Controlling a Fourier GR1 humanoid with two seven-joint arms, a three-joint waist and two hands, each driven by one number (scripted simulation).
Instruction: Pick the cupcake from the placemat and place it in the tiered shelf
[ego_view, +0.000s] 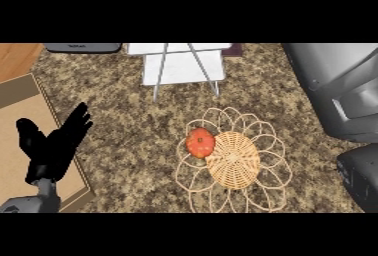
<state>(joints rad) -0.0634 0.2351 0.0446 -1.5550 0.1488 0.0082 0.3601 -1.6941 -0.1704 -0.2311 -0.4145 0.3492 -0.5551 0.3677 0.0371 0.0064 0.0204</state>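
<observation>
The cupcake (200, 143), with orange-red icing, stands on the left part of a woven wicker placemat (235, 161) with looped wire edges, in the middle of the counter. The tiered shelf (183, 64), white with thin metal legs, stands at the back, straight beyond the placemat. My left hand (53, 146) is at the left, open with fingers up, well apart from the cupcake and holding nothing. Large grey parts of my right arm (347, 95) fill the right side; no right hand shows.
A light wooden board (28, 125) lies at the left under my left hand. A dark grey appliance (81, 47) sits at the back left. A dark rounded arm part (362, 176) is at the lower right, beside the placemat.
</observation>
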